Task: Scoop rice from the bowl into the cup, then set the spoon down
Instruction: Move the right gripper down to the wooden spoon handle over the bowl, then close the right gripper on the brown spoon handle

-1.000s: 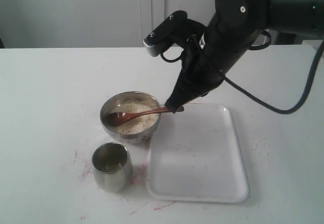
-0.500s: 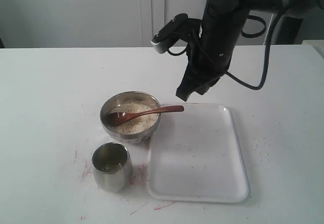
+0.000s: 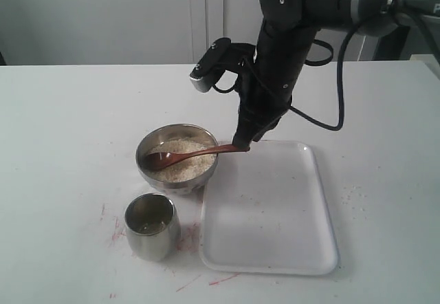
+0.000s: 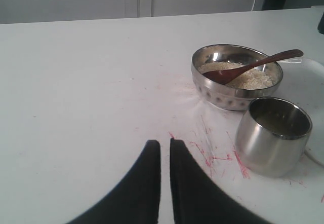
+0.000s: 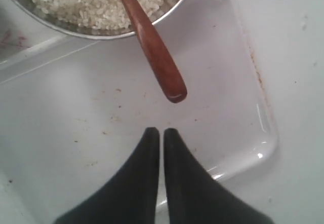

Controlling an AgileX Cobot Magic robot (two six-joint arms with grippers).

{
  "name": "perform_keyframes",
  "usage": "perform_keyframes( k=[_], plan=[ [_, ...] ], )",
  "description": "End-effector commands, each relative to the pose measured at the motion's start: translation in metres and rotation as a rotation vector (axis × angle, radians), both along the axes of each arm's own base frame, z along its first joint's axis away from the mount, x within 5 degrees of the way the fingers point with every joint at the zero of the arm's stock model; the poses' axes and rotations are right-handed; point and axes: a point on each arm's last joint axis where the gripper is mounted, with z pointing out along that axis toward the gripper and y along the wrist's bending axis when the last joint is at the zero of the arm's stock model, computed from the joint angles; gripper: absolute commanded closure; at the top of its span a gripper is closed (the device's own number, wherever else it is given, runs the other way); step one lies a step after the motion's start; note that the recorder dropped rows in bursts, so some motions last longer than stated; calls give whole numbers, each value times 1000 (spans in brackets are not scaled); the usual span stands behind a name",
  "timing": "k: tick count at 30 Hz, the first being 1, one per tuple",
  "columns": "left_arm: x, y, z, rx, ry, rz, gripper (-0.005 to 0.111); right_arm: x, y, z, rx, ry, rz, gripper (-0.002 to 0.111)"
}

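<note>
A round, shiny steel bowl (image 3: 159, 180) is seen standing upright on the white worktop (image 3: 69, 146), a band of small dimples running around its wall. A mound of small off-white uncooked rice (image 3: 185, 170) is held in it, below the rim. A dark reddish-brown wooden spoon (image 3: 196, 155) is laid across the bowl. Its oval head is rested on the grains at the left in the exterior view, and its long slim handle is propped on the opposite rim and carried out past it. A small rounded steel cup (image 3: 151, 239), handleless and narrower, is stood upright just beside the bowl, and its contents cannot be made out.
</note>
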Motion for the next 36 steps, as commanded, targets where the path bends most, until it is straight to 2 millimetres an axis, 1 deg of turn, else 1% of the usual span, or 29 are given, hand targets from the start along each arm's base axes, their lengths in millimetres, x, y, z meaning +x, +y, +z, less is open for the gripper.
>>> perform_keyframes(
  k=[1,5,6,7,11,17,20,24,31,36],
  plan=[
    [0,0,2,-14,-7,-1,92,1,1,3,-2,-24,63,85],
    [0,0,2,-14,-7,-1,92,1,3,3,8,-27,139,50],
    [0,0,2,-14,-7,-1,92,1,4,2,12,-25,146,46],
    [0,0,2,-14,-7,-1,92,0,4,2,14,-23,160,45],
    [0,0,2,-14,-7,-1,92,-1,7,3,13,-38,313,45],
    [0,0,2,-14,-7,-1,92,1,12,1,30,-73,425,45],
    [0,0,2,-14,-7,-1,92,3,12,-4,18,-66,445,45],
    [0,0,2,-14,-7,-1,92,6,13,-16,9,-41,450,45],
    [0,0,2,-14,-7,-1,92,16,14,-33,-23,-59,453,45],
    [0,0,2,-14,-7,-1,92,21,16,-34,-17,-110,442,45]
  ],
)
